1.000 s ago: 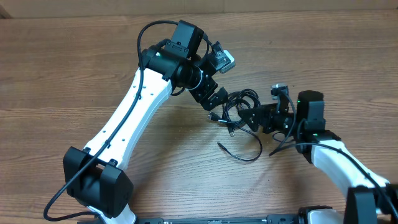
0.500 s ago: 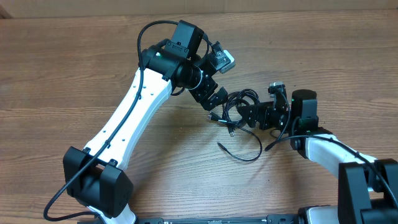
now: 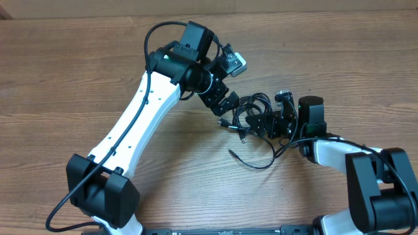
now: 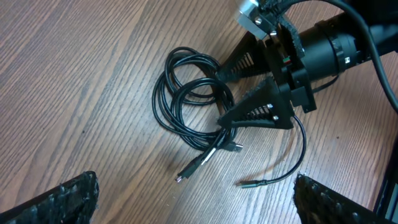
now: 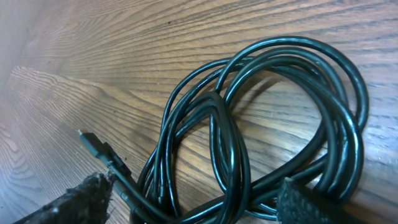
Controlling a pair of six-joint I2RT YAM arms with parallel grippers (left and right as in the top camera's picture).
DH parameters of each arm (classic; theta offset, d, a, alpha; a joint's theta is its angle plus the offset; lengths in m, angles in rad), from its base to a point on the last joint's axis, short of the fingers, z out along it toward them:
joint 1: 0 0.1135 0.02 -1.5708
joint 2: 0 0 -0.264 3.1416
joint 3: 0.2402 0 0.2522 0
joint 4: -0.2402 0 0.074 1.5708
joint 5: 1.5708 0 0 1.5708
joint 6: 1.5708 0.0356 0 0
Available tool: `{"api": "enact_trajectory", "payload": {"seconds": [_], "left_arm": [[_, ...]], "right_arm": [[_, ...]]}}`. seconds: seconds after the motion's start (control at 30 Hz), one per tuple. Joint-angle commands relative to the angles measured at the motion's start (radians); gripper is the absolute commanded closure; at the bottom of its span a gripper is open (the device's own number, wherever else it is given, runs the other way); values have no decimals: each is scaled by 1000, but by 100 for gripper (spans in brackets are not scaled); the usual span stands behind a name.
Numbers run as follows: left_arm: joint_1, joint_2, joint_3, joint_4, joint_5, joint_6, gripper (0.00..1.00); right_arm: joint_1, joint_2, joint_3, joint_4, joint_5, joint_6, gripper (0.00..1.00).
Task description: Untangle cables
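Cables [image 5: 228,143] lie partly hidden beneath the right gripper [image 4: 219,98].

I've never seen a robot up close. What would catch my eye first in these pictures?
A knot of thin black cables lies looped together in the middle of the wooden table. The right gripper reaches into it from one side, open jaws straddling the loops, while the left gripper waits wide open on the other side. One loose strand curls away toward the front edge.
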Motion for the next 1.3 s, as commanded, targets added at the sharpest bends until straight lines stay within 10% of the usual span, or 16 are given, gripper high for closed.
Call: {"api": "enact_trajectory", "payload": {"seconds": [0.0,0.27,0.77,0.9,1.13,1.27], "left_arm": [[2,10,13,3,-1,0,0],[2,10,13,3,-1,0,0],[2,10,13,3,-1,0,0],[2,10,13,3,-1,0,0],[2,10,13,3,-1,0,0],[2,10,13,3,-1,0,0]], "right_arm": [[13,17,10,17,-14,4,20],[13,27,10,25,-13,3,41],[14,86,10,35,2,-8,41],[14,108,10,41,27,-8,51],[14,108,10,48,49,-7,96],[14,108,10,48,40,2,96]]}}
